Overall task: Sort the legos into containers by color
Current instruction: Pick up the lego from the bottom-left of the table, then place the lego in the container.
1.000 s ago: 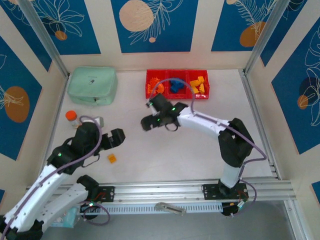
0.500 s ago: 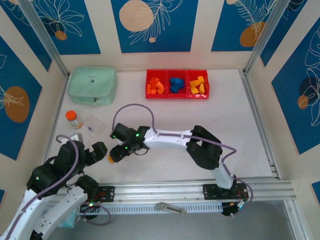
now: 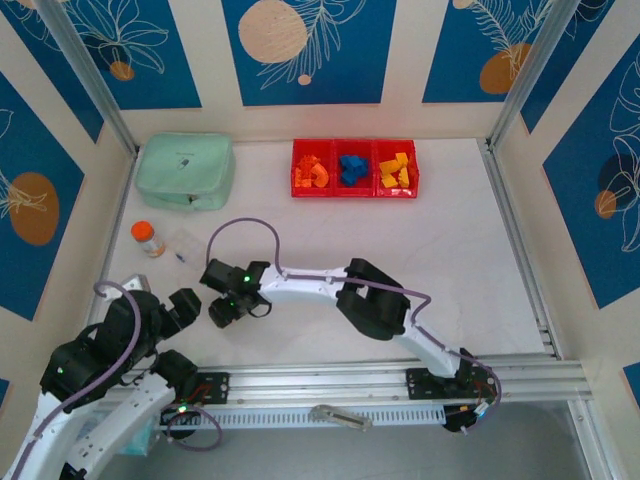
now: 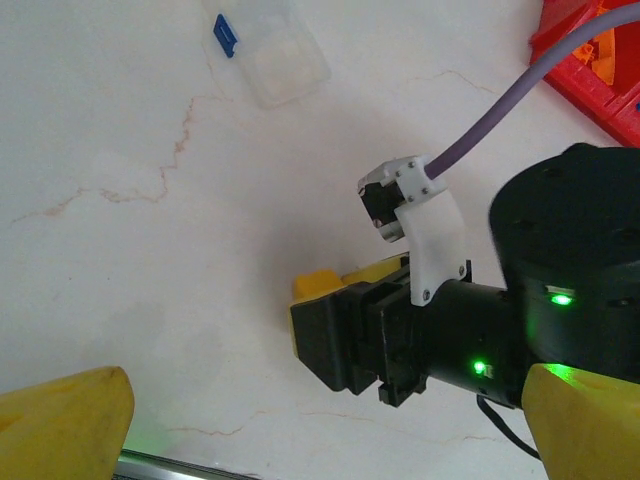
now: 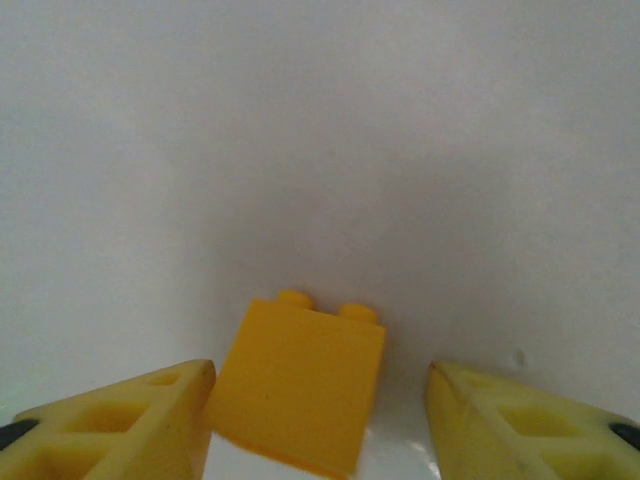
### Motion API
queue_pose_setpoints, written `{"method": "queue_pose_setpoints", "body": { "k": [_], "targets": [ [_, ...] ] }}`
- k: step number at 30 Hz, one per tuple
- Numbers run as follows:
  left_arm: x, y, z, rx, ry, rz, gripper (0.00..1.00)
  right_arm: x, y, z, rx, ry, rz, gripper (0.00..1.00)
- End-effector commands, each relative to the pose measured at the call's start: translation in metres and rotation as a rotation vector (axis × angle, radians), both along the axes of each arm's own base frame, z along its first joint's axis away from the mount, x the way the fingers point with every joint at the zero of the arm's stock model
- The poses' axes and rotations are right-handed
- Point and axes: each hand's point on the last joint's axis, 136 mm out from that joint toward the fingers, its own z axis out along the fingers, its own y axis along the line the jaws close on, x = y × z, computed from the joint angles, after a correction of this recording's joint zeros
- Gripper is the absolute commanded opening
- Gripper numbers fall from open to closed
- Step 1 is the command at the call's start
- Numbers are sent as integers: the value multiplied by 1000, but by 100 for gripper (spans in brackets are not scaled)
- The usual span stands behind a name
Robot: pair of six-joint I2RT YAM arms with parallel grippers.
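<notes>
The table (image 3: pixel 430 260) has a pale surface with faint marble veining. A red three-compartment tray (image 3: pixel 355 193) rests on it at upper centre of the overhead view. A mint green pouch (image 3: pixel 186 171) lies at upper left. Below the pouch, an orange-capped bottle (image 3: pixel 148 238) stands just beside a clear plastic box (image 3: pixel 187 246). A yellow brick (image 5: pixel 297 385) lies on the table at lower centre of the right wrist view.

Top view, lower left: lego (image 5: pixel 297 385) hidden under right gripper (image 3: pixel 220 313). Left wrist view, upper right corner: containers (image 4: pixel 605 95) cut off by frame edge.
</notes>
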Motion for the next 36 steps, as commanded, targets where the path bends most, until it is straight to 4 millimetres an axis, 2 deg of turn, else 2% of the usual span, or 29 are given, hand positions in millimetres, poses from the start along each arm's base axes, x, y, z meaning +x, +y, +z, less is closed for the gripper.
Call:
{"method": "queue_pose_setpoints", "body": {
  "k": [1, 4, 9, 12, 15, 18, 22, 30, 36],
  "targets": [
    [-1, 5, 0, -6, -11, 32, 99, -3, -2, -11, -72, -41, 8, 55],
    [1, 2, -1, -16, -12, 25, 99, -2, -5, -14, -91, -57, 7, 50],
    [4, -5, -3, -33, -13, 5, 99, 3, -7, -7, -91, -83, 0, 33],
    [6, -9, 1, -47, -25, -11, 99, 5, -8, 12, -56, -95, -1, 29],
    [13, -20, 5, -56, -40, -59, 99, 16, -23, 46, 5, -113, -42, 29],
    [25, -40, 4, -74, -38, -133, 99, 39, -58, 80, 48, -153, -127, 29],
    [46, -72, 6, -118, -61, -237, 99, 78, -121, 108, 49, -197, -268, 29],
    [104, -140, 6, -173, -129, -435, 99, 174, -272, 135, 37, -266, -599, 29],
    [147, -178, 0, -162, -162, -528, 99, 254, -367, 141, 42, -301, -817, 29]
  ]
}}
